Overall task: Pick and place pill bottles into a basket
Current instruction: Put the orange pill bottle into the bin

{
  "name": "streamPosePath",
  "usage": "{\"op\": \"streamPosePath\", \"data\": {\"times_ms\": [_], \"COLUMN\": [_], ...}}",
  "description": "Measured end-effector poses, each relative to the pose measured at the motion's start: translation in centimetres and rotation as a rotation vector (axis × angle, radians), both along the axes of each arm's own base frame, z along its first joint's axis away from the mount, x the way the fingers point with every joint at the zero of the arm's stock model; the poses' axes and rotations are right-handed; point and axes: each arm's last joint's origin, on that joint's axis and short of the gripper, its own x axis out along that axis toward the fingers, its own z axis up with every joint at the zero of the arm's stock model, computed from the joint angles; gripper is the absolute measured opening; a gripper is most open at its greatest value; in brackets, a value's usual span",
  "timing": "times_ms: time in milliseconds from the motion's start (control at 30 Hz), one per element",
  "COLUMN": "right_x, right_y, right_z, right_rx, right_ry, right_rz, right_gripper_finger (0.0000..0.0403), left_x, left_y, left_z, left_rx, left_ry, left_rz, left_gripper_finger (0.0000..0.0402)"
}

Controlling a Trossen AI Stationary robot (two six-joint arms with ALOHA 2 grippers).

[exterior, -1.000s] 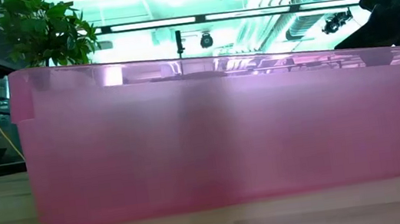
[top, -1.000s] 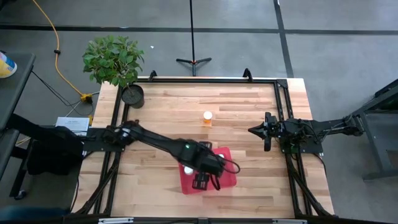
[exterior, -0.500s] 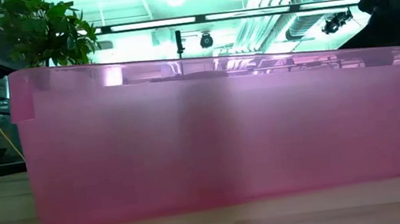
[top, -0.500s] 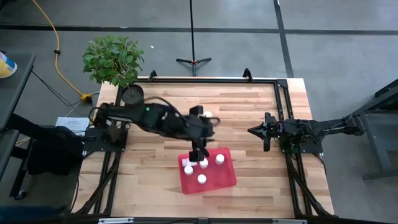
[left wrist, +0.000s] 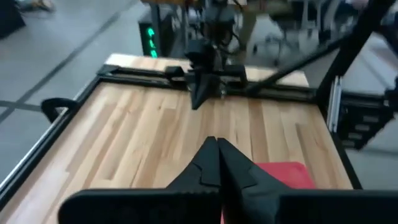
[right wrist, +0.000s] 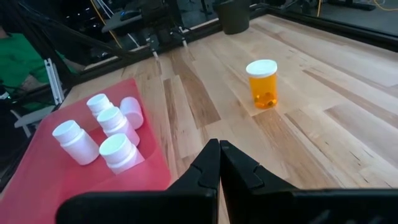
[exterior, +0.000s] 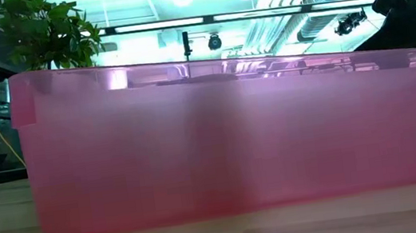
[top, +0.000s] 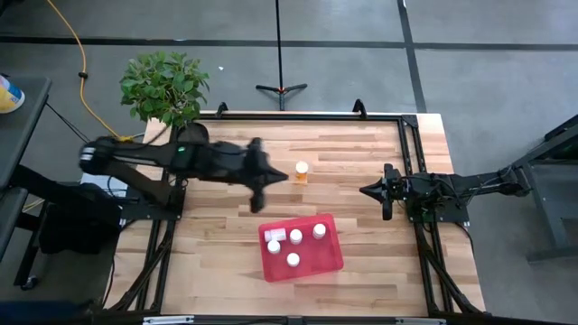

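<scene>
The red basket stands near the table's front edge and holds several white pill bottles; one of them lies on its side. An amber pill bottle stands upright on the wood, farther back than the basket. My left gripper hovers left of the amber bottle, shut and holding nothing. At the table's right side my right gripper waits, shut and holding nothing. In the low view the basket's wall fills the picture.
A black round pot with a green plant stands at the far left corner. A black frame runs around the table top. Bare wood lies between the amber bottle and my right gripper.
My left gripper has drawn back from over the basket, going up and toward the table's far left, and now hovers beside the amber bottle. With the arm gone, the white bottles in the basket show. My right arm has kept still.
</scene>
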Motion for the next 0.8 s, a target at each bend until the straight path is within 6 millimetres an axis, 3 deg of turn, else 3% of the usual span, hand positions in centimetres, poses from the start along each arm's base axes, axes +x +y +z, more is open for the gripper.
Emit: {"op": "streamPosePath", "data": {"times_ms": [200, 467, 633, 800], "right_x": [0.0, 0.1, 0.1, 0.2], "right_y": [0.0, -0.1, -0.1, -0.1], "right_z": [0.1, 0.4, 0.5, 0.6], "right_rx": [-0.002, -0.006, -0.011, -0.004], "right_ry": [-0.009, -0.061, -0.069, -0.074], "right_rz": [-0.008, -0.03, -0.043, -0.044], "right_gripper_finger": [0.0, 0.0, 0.0, 0.0], "left_x": [-6.7, -13.9, -17.0, -18.7], "left_y": [1.0, 2.1, 2.8, 3.0], "left_z": [-3.8, -9.8, -11.8, -13.2], "left_rx": [-0.054, -0.093, -0.078, -0.023], "left_ry": [-0.174, -0.369, -0.456, -0.49], "left_rz": [0.063, 0.052, 0.133, 0.129], "left_gripper_finger": [0.0053, 0.0021, 0.0041, 0.0021]}}
